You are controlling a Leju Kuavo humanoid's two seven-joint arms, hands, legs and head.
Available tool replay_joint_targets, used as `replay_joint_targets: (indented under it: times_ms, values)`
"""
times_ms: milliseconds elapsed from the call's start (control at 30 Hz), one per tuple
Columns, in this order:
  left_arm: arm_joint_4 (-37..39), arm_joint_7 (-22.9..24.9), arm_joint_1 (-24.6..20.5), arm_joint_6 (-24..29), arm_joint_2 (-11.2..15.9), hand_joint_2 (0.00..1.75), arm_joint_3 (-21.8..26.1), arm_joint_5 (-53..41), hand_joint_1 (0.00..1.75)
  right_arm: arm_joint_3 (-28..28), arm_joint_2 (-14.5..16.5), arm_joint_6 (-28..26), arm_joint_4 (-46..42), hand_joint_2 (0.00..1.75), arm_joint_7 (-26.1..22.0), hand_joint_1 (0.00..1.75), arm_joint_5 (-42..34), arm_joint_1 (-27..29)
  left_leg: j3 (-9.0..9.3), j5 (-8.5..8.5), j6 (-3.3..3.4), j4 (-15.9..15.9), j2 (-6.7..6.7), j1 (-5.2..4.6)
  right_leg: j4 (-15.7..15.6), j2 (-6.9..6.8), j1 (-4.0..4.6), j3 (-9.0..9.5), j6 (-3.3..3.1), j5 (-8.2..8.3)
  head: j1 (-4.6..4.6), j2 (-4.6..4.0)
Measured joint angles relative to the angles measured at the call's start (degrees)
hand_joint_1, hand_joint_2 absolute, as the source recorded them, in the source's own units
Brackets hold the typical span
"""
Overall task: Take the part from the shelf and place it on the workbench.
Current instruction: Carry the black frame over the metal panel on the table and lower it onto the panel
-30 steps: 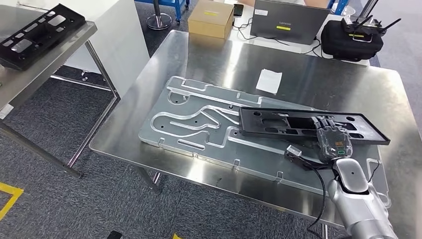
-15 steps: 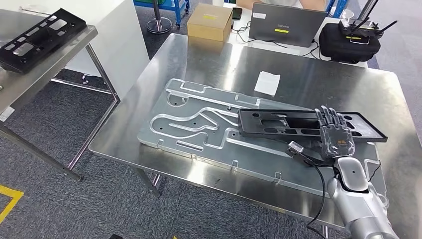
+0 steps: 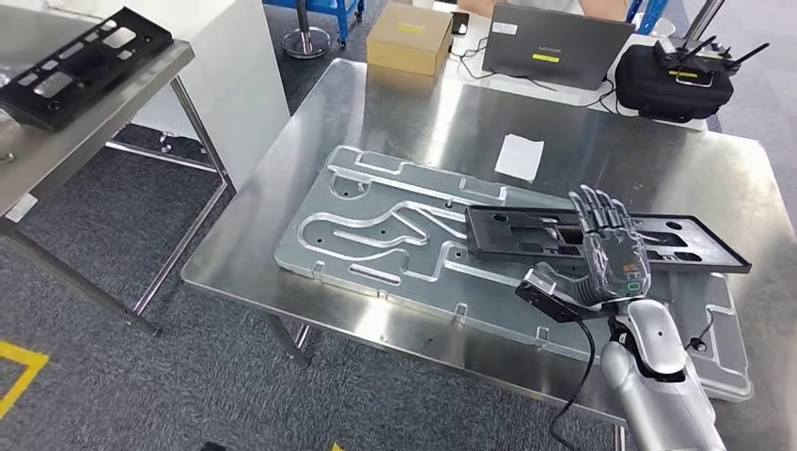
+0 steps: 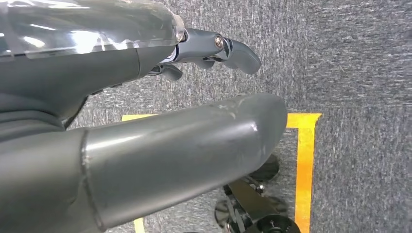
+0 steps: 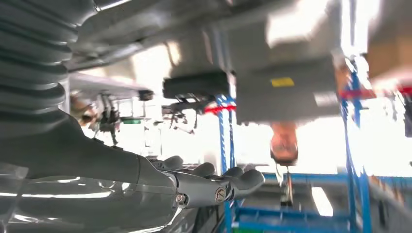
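Observation:
A long black part (image 3: 526,235) with cut-outs lies flat on the machined aluminium plate (image 3: 376,230) on the steel workbench (image 3: 423,122). My right hand (image 3: 609,249) hovers just above the part's middle, fingers straight and spread, holding nothing. In the right wrist view the right hand (image 5: 145,179) has its fingers extended with nothing between them. My left hand (image 4: 145,121) hangs over the grey carpet, thumb out and empty. A second black part (image 3: 85,66) rests on the shelf (image 3: 56,141) at the far left.
At the bench's far edge stand a cardboard box (image 3: 409,36), a laptop (image 3: 562,33) and a black bag (image 3: 675,80). A white paper slip (image 3: 520,156) lies behind the plate. Yellow floor tape (image 4: 303,160) marks the carpet below.
My right hand has let go of the black part, straightened its fingers and lifted off it. The part stays on the plate. The whole view has shifted slightly.

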Motion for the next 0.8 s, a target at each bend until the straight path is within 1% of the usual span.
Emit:
replay_joint_targets:
  times_ms: [33,67,133,167,200,267,300,333,367,400,433,467,500,533,600,633,667,700,733,767,800]
  values:
    - [0.0,0.0,0.0,0.0,0.0,0.0,0.0,0.0,0.0,0.5,0.1,0.4,-2.5,0.0,-0.1,0.0,-0.8,0.4,-0.08,0.0,-0.28,0.0,0.01,-0.01,-1.0,0.03,0.18,0.41,-0.18,-0.02,-0.02,0.0]
    - [0.0,-0.1,0.1,0.0,0.0,0.0,0.0,0.0,0.0,1.1,0.3,0.8,-5.0,0.0,-0.1,0.0,-1.4,0.9,-0.11,0.03,-0.61,-0.1,0.03,-0.01,-1.3,0.08,0.28,0.46,-0.29,-0.04,-0.02,0.0]
    - [0.0,-0.1,0.1,0.0,0.1,0.0,0.1,0.0,0.0,2.1,0.7,1.6,-9.2,0.0,0.3,0.0,-1.8,1.6,-0.14,-0.34,-1.29,0.2,0.09,0.0,-2.0,0.09,-0.08,0.78,-0.7,0.31,-0.04,-0.01]
    - [0.0,-0.2,0.1,-0.1,0.1,0.0,0.1,0.0,0.0,2.5,0.8,1.8,-10.8,0.0,0.5,0.0,-1.9,1.8,-0.56,-1.24,-1.61,1.4,0.1,0.01,-2.4,0.02,-0.29,1.03,-0.96,0.52,-0.15,-0.01]
    - [0.0,-0.3,0.1,-0.1,0.1,0.0,0.1,0.0,0.0,2.8,1.0,1.8,-12.0,0.0,0.5,0.0,-2.0,2.0,-1.52,-2.72,-1.92,3.7,0.11,0.08,-2.8,-0.07,-0.49,1.26,-1.17,0.67,-0.3,-0.01]
    - [0.0,-0.3,0.1,-0.1,0.1,0.0,0.1,0.0,0.0,3.3,1.2,1.8,-13.7,0.0,0.6,0.0,-2.2,2.4,-4.76,-6.43,-2.5,11.0,0.12,0.4,-2.8,-0.2,-0.41,1.34,-1.42,0.66,-0.54,0.0]
    - [0.0,-0.3,0.2,-0.1,0.2,0.0,0.1,0.0,0.0,3.4,1.3,1.8,-14.2,0.0,0.6,0.0,-2.2,2.6,-6.22,-7.54,-2.76,14.2,0.13,0.56,-2.7,-0.22,-0.39,1.31,-1.44,0.61,-0.56,0.0]
    - [0.0,-0.3,0.3,-0.1,0.2,0.0,0.1,0.0,0.0,3.6,1.4,1.8,-14.7,0.0,0.6,0.0,-2.3,2.9,-6.93,-7.6,-3.0,15.6,0.14,0.71,-2.6,-0.23,-0.41,1.29,-1.43,0.54,-0.55,0.0]
    - [0.0,-0.3,0.3,-0.1,0.2,0.0,0.1,0.0,0.0,3.7,1.4,1.8,-15.1,0.0,0.6,0.0,-2.4,3.1,-6.57,-6.56,-3.18,14.9,0.14,0.88,-2.4,-0.21,-0.45,1.28,-1.35,0.45,-0.56,0.0]
    - [0.0,-0.3,0.4,-0.1,0.2,0.0,0.1,0.0,0.0,3.9,1.5,1.8,-15.5,0.0,0.5,0.0,-2.6,3.2,-5.16,-4.65,-3.31,12.0,0.16,1.06,-2.2,-0.16,-0.52,1.28,-1.19,0.3,-0.56,0.0]
    - [0.0,-0.3,0.3,-0.1,0.3,0.0,0.1,0.1,0.0,4.0,1.6,1.7,-16.0,0.0,0.3,0.0,-3.2,3.3,-3.26,-2.78,-3.37,7.9,0.16,1.23,-1.9,-0.1,-0.57,1.25,-0.94,0.08,-0.56,0.0]
    - [0.0,-0.3,0.3,-0.2,0.3,0.0,0.1,0.1,0.0,4.3,1.7,1.5,-16.7,0.0,0.0,0.0,-3.9,3.4,-1.55,-1.49,-3.27,4.4,0.14,1.26,-1.4,-0.04,-0.51,1.09,-0.64,-0.15,-0.59,0.0]
    - [0.0,-0.3,0.3,-0.2,0.3,0.0,0.1,0.2,0.0,4.6,1.8,1.2,-17.8,0.0,-0.4,0.0,-4.7,3.7,-0.44,-0.8,-3.0,1.9,0.11,1.26,-1.1,0.02,-0.42,0.89,-0.33,-0.32,-0.55,0.0]
    - [0.0,-0.3,0.3,-0.2,0.3,0.0,0.2,0.4,0.0,5.1,2.0,0.8,-19.3,0.0,-0.7,0.0,-5.2,4.0,-0.03,-0.76,-2.67,0.9,0.07,1.17,-0.8,0.06,-0.32,0.68,-0.07,-0.41,-0.51,0.0]
    - [0.0,-0.3,0.4,-0.3,0.3,0.0,0.3,1.0,0.0,6.6,2.5,-0.7,-23.2,0.0,-1.0,0.0,-5.5,5.3,-0.13,-0.69,-1.8,0.7,0.04,0.99,-0.9,0.11,-0.3,0.55,0.43,-0.34,-0.43,0.0]
    - [0.0,-0.3,0.5,-0.4,0.3,0.0,0.5,1.4,0.0,7.6,2.7,-2.0,-25.5,0.0,-1.1,0.0,-5.5,6.2,-0.09,-0.46,-1.39,0.6,0.06,1.0,-0.7,0.13,-0.38,0.54,0.69,-0.63,-0.42,0.0]
    - [0.0,-0.3,0.4,-0.5,0.2,0.0,0.7,2.0,0.0,8.7,3.1,-3.6,-28.1,0.0,-1.3,0.0,-5.7,7.5,-0.06,-0.2,-0.96,0.4,0.09,1.07,0.2,0.15,-0.47,0.28,0.97,-1.52,-0.35,0.0]
    - [0.0,-0.3,0.4,-0.7,0.2,0.0,1.1,2.6,0.0,9.8,3.4,-5.3,-30.7,0.44,-1.5,0.0,-6.1,9.0,-0.05,0.06,-0.61,0.2,0.11,1.19,2.2,0.16,-0.53,-0.44,1.21,-3.12,-0.25,0.0]
    - [0.0,-0.3,0.4,-1.0,0.2,0.0,1.5,3.2,0.0,11.1,3.6,-7.1,-33.1,0.87,-1.9,0.0,-7.1,10.7,-0.08,0.21,-0.37,0.1,0.12,1.23,5.2,0.15,-0.6,-1.65,1.41,-5.24,-0.15,0.0]
    - [0.0,-0.3,0.5,-1.1,0.1,0.0,1.9,3.8,0.0,12.4,3.8,-8.6,-35.3,1.31,-2.6,0.0,-8.5,12.7,-0.17,0.26,-0.25,0.1,0.1,1.22,9.0,0.15,-0.62,-3.18,1.55,-7.4,-0.06,0.0]
    - [0.0,-0.3,0.6,-1.2,0.1,0.0,2.3,4.3,0.0,13.7,3.9,-9.6,-37.2,1.75,-3.7,0.0,-10.5,14.9,-0.28,0.28,-0.2,0.1,0.09,1.19,12.4,0.14,-0.63,-4.6,1.62,-9.0,-0.02,0.0]
